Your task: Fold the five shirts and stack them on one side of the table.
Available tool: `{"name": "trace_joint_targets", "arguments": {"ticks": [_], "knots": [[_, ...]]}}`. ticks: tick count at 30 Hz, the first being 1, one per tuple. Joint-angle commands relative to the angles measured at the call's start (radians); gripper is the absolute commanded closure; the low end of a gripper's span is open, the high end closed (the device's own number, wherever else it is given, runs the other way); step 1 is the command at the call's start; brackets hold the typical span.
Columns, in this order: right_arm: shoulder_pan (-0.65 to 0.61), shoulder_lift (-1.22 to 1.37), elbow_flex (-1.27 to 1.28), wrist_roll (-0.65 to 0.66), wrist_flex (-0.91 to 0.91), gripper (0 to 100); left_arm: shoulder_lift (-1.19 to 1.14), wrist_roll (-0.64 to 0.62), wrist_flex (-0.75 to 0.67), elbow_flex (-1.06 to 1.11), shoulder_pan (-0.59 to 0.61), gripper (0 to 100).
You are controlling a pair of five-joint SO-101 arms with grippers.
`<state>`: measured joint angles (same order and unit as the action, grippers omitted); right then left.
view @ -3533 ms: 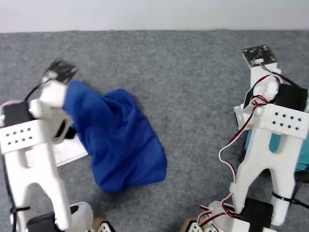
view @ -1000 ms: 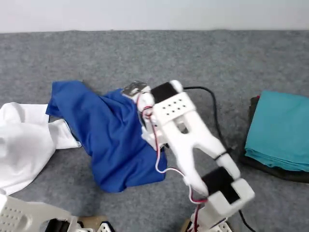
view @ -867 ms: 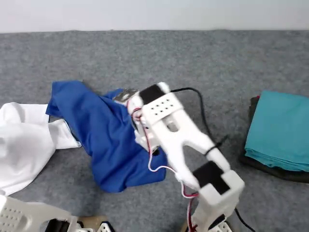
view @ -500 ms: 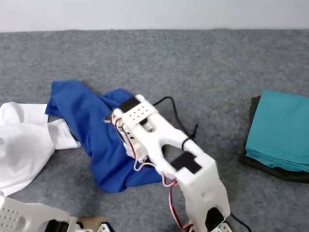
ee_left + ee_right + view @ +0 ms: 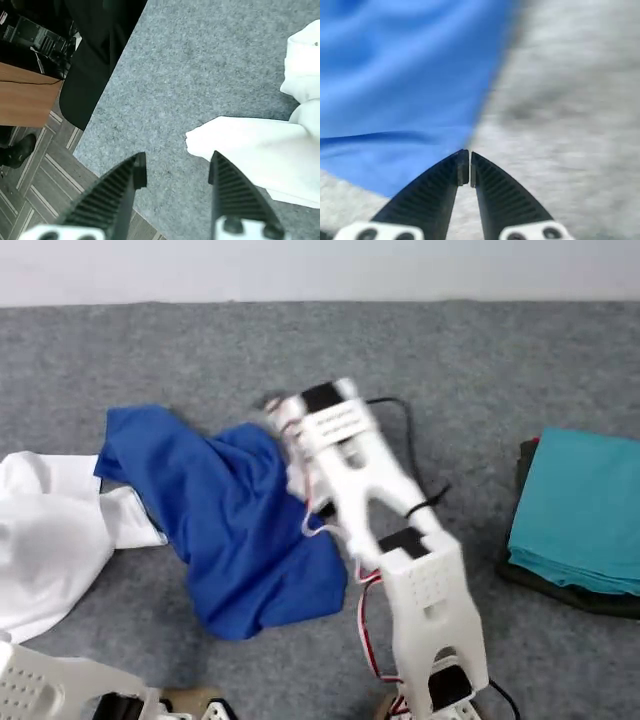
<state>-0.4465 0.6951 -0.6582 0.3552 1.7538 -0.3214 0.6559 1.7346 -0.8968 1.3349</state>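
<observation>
At the tabletop's [image 5: 450,370] right edge a folded teal shirt [image 5: 585,505] lies on a dark shirt [image 5: 560,592]: seemingly three stacked, a red edge showing between them. The blue shirt [image 5: 230,530] and white shirt [image 5: 50,540] lie crumpled, to be folded. The right gripper [image 5: 464,172], fingers closed and empty, hangs at the blue shirt's edge; the left gripper's [image 5: 175,170] fingers are open.
</observation>
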Motion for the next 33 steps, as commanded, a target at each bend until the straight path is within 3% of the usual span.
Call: {"name": "trace_joint_targets", "arguments": {"ticks": [1,4,8,10,15,18,26,31,33], "knots": [[0.096,-0.074,-0.101,0.054,0.041,99.0,0.017,-0.011,0.02,-0.007,-0.023,79],[0.102,-0.076,-0.1,0.052,0.042,99.0,0.017,-0.011,0.02,-0.005,-0.04,79],[0.019,-0.077,-0.098,0.049,0.044,98.2,0.017,-0.011,0.02,-0.005,-0.06,79],[-0.031,-0.077,-0.098,0.043,0.044,93.1,0.017,-0.011,0.02,-0.005,-0.06,79],[-0.147,-0.068,-0.1,-0.123,0.041,75.7,0.017,-0.011,0.02,-0.005,-0.06,79],[-0.222,-0.064,-0.1,-0.153,0.031,71.1,0.014,-0.011,0.02,-0.005,-0.06,79],[-0.363,0.074,-0.103,-0.201,0.001,70.5,0.008,-0.011,0.02,-0.005,-0.061,79],[-0.374,0.177,-0.104,-0.193,-0.027,70.9,0.008,-0.011,0.02,-0.005,-0.061,79],[-0.363,0.199,-0.104,-0.189,-0.016,75.7,0.008,-0.011,0.02,-0.005,-0.06,79]]}}
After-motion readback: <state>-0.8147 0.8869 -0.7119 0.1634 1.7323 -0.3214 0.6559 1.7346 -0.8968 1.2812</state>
